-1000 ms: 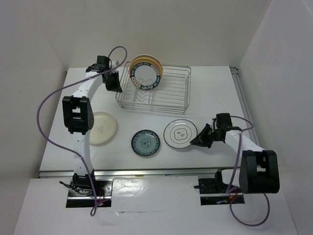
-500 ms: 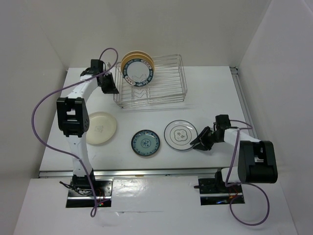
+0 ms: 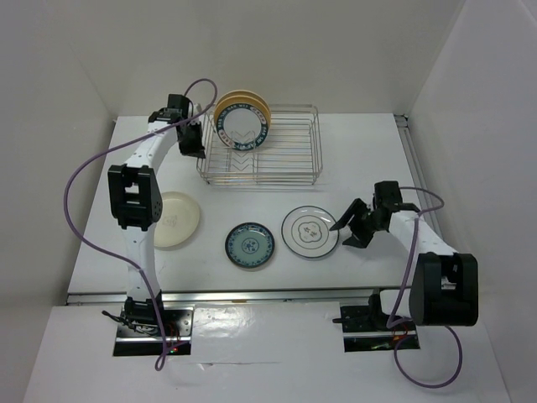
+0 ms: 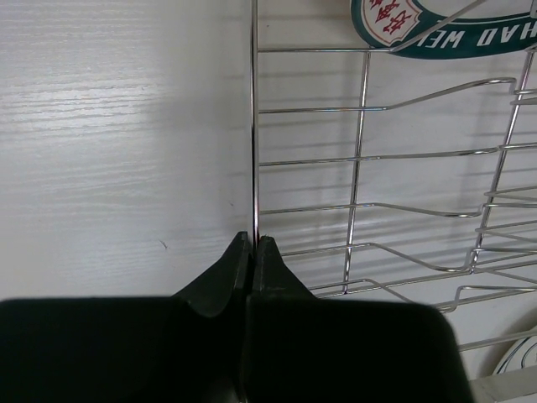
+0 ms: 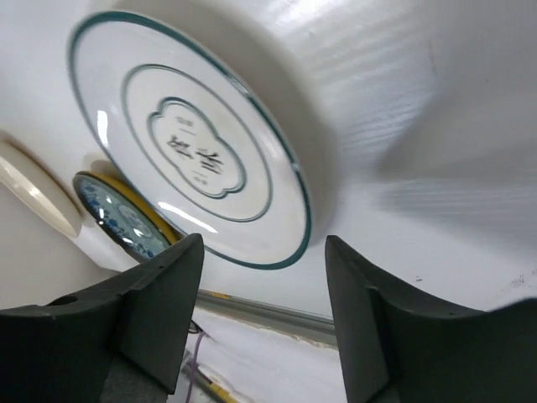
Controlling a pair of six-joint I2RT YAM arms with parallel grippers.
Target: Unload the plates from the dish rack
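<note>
The silver wire dish rack [image 3: 277, 159] stands at the back of the table. A dark-blue-rimmed plate [image 3: 243, 126] leans upright at its left end, with tan plates [image 3: 254, 102] behind it. My left gripper [image 3: 193, 144] is shut on the rack's left edge wire [image 4: 253, 168]; the blue-rimmed plate [image 4: 436, 25] shows at the top of the left wrist view. A white plate with a thin ring [image 3: 309, 231], a blue-patterned plate [image 3: 249, 246] and a cream plate [image 3: 172, 220] lie flat on the table. My right gripper [image 3: 342, 233] stands open just right of the white plate [image 5: 193, 151], holding nothing.
White walls close in the table on the left, back and right. The table's front edge [image 3: 252, 294] runs just below the flat plates. Purple cables loop from both arms. In the right wrist view the blue plate [image 5: 117, 214] and cream plate [image 5: 25, 185] sit beyond the white one.
My right gripper opened, let go of the white plate and backed off to the right. The left gripper shifted the rack left and then back right.
</note>
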